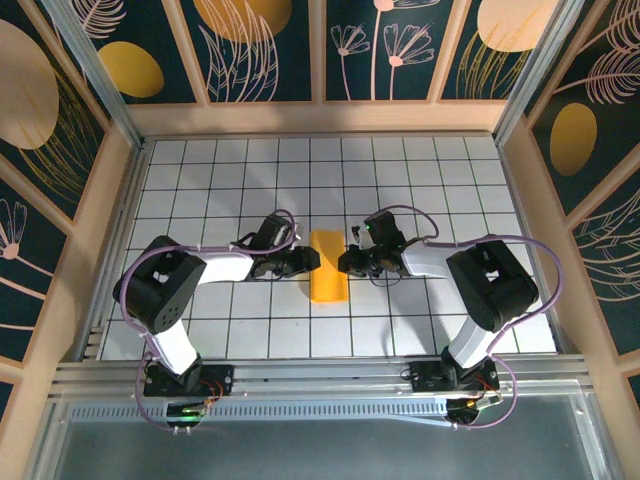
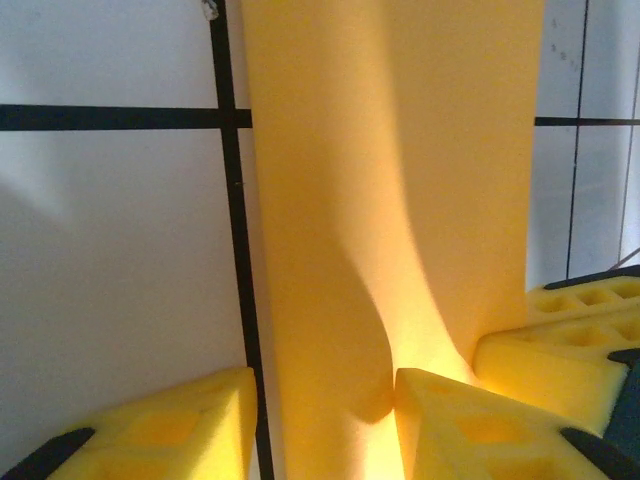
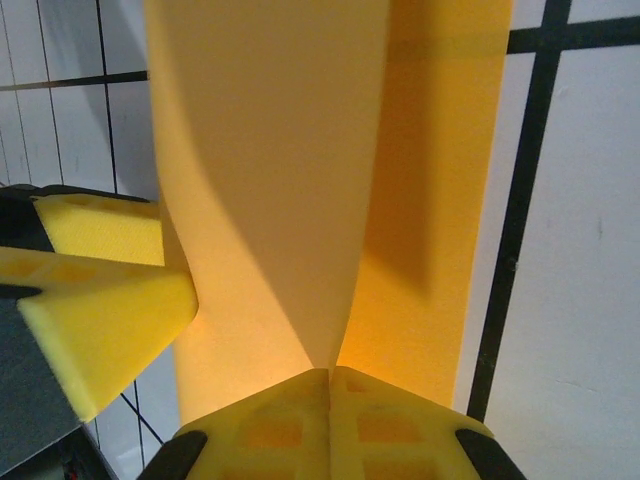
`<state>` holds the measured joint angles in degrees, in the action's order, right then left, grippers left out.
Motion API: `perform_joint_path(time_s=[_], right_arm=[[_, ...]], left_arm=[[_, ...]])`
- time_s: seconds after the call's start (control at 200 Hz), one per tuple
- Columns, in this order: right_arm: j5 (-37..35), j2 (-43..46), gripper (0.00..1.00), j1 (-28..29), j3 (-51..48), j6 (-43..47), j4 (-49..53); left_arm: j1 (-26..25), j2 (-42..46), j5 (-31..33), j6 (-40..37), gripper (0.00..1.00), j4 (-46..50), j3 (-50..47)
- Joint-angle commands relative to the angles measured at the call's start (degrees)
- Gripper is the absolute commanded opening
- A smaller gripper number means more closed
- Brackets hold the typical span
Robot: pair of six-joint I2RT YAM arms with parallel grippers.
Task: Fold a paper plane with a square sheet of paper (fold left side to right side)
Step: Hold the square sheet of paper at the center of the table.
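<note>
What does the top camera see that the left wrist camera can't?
Top camera: the whole left arm and right arm, the flowery walls, and the paper as a narrow strip between the left tool and right tool. Left wrist camera: up close, the paper's curved bend and the left tool's yellow fingers standing apart. Both: orange-yellow paper on white tiles with black lines.

We are bending our left arm [image 1: 175,285] and right arm [image 1: 490,280] inward, wrists facing each other. Our left claw [image 2: 322,385] is holding its fingers apart. Our right claw [image 3: 330,378] is pinching the square sheet of paper [image 3: 270,150], fingers pressed together.
</note>
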<state>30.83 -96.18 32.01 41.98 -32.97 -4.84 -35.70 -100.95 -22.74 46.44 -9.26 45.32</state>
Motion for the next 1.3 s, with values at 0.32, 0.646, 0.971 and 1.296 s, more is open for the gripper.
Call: perform_joint_path(time_s=[0.32,0.646,0.971,1.296], right_arm=[[-6.07,5.27,0.29,0.34,0.39,1.84,5.62],[-13.64,13.88,0.39,-3.42,-1.08,3.79,11.19],[-14.75,16.12,0.40,-5.17,-2.40,4.14,11.62],[-14.66,15.68,0.40,-5.23,-2.34,4.42,11.55]], left_arm=[[-3.11,-6.65,6.16,-3.91,0.38,7.17,4.19],[-4.08,-9.50,7.93,-4.13,0.39,9.74,6.49],[-4.81,-12.05,8.37,-4.54,0.42,11.80,8.68],[-5.09,-13.63,7.98,-5.02,0.43,12.64,10.05]])
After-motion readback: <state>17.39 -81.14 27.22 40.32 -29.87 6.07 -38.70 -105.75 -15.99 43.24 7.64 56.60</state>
